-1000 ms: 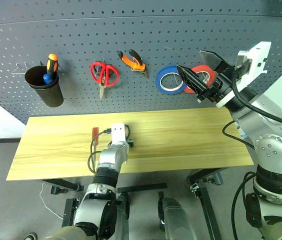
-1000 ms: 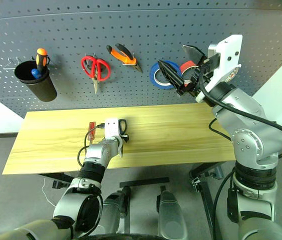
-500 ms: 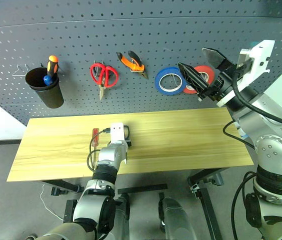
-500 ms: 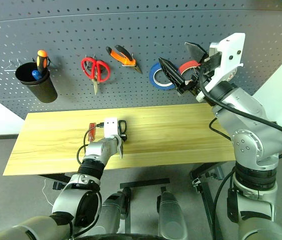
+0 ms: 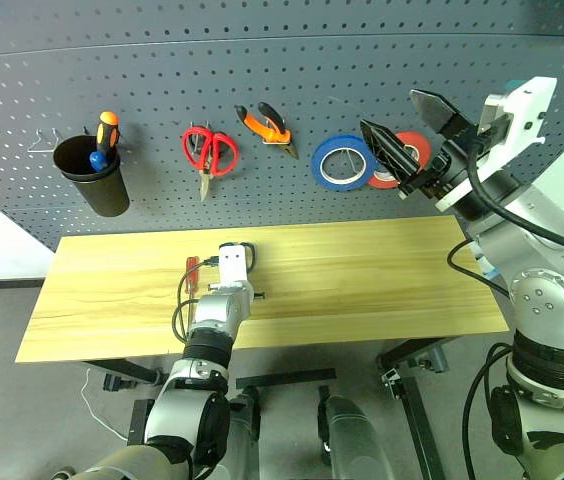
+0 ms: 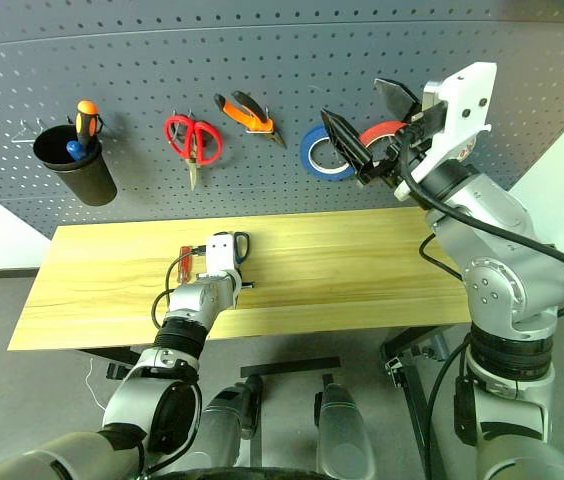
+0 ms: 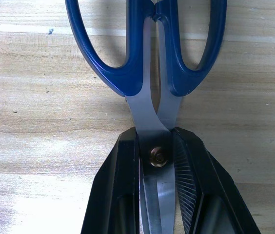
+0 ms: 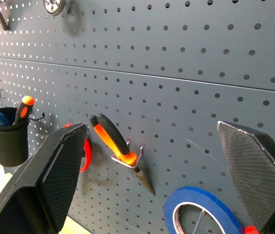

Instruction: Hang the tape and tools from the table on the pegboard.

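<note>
Dark blue-handled scissors point(image 7: 147, 53) lie flat on the table point(image 5: 382, 275), and my left gripper point(image 7: 157, 135) is shut on them at the pivot. Their handle loops point(image 5: 247, 250) peek out beyond my left wrist. A slim red-handled screwdriver point(image 5: 191, 272) lies on the wood just left of that wrist. The orange-and-black pliers point(image 5: 267, 124) hang on the pegboard point(image 5: 292, 60). My right gripper point(image 5: 409, 128) is raised and open with nothing in it, in front of the board by the coloured rolls. The tape is in view.
On the board hang red-handled scissors point(image 5: 208, 152), a blue tape roll point(image 5: 342, 162) and a red tape roll point(image 5: 403, 160) partly behind my right fingers. A black cup point(image 5: 92, 180) holding an orange-and-black screwdriver hangs at the left.
My left gripper has gone from open to shut on the blue-handled scissors. The right arm has stayed where it was.
</note>
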Controlling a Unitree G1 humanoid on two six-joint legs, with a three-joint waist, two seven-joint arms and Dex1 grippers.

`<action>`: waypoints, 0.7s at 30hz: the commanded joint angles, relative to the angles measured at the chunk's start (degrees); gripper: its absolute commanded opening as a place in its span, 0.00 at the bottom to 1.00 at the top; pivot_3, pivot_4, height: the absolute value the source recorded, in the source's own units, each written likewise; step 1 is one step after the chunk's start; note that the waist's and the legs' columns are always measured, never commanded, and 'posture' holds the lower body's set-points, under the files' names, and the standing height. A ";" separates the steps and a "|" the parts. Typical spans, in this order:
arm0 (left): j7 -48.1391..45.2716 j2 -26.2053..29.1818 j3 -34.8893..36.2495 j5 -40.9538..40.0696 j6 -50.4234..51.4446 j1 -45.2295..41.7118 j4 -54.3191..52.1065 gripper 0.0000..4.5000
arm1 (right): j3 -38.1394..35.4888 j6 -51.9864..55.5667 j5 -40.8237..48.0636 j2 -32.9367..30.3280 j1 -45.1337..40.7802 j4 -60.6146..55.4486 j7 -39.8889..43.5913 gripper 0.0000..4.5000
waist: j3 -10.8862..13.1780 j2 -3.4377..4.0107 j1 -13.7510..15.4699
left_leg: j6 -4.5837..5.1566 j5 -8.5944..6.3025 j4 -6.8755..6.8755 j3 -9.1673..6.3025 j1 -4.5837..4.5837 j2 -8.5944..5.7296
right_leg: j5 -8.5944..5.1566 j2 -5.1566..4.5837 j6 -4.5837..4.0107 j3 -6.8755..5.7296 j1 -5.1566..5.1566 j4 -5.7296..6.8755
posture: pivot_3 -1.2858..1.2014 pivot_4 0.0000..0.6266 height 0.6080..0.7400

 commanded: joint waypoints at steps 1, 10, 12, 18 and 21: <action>0.04 0.10 0.56 0.11 2.68 3.46 5.72 0.14 | -0.92 -1.58 -0.39 0.12 -1.58 -0.85 0.12 1.00 | -0.03 0.00 0.00 | 0.00 0.00 0.00 0.00 0.00 0.00 | 0.00 0.00 0.00 0.00 0.00 -0.01 | 0.47 0.38 0.98; -3.17 0.61 -4.48 2.67 1.91 5.63 0.78 0.14 | -0.09 -2.18 -1.67 0.32 -1.62 -0.19 0.63 1.00 | -0.10 0.00 0.02 | 0.06 -0.05 -0.05 -0.01 -0.01 0.00 | 0.00 0.00 0.01 -0.01 0.11 -0.28 | 0.47 0.38 0.98; -3.93 0.86 -5.72 3.24 2.13 6.55 -1.15 0.14 | -0.03 -2.28 -1.79 0.35 -1.68 0.02 0.71 1.00 | -0.10 0.00 0.03 | 0.09 -0.07 -0.08 -0.01 -0.04 0.00 | 0.00 -0.01 0.01 -0.01 0.11 -0.39 | 0.47 0.38 0.98; -5.57 1.95 -8.34 4.99 1.24 8.60 -4.26 0.14 | 0.13 -2.37 -2.39 0.53 -1.56 0.34 0.99 1.00 | -0.10 0.00 0.05 | 0.23 -0.17 -0.15 -0.01 -0.09 -0.01 | -0.01 -0.05 0.04 0.00 0.09 -0.60 | 0.47 0.38 0.98; -6.15 2.42 -10.07 6.06 0.73 9.44 -6.09 0.14 | 0.16 -2.40 -2.58 0.53 -1.57 0.52 1.10 1.00 | -0.09 0.00 0.04 | 0.28 -0.20 -0.15 -0.02 -0.10 -0.02 | -0.01 -0.08 0.05 0.04 0.09 -0.63 | 0.47 0.38 0.98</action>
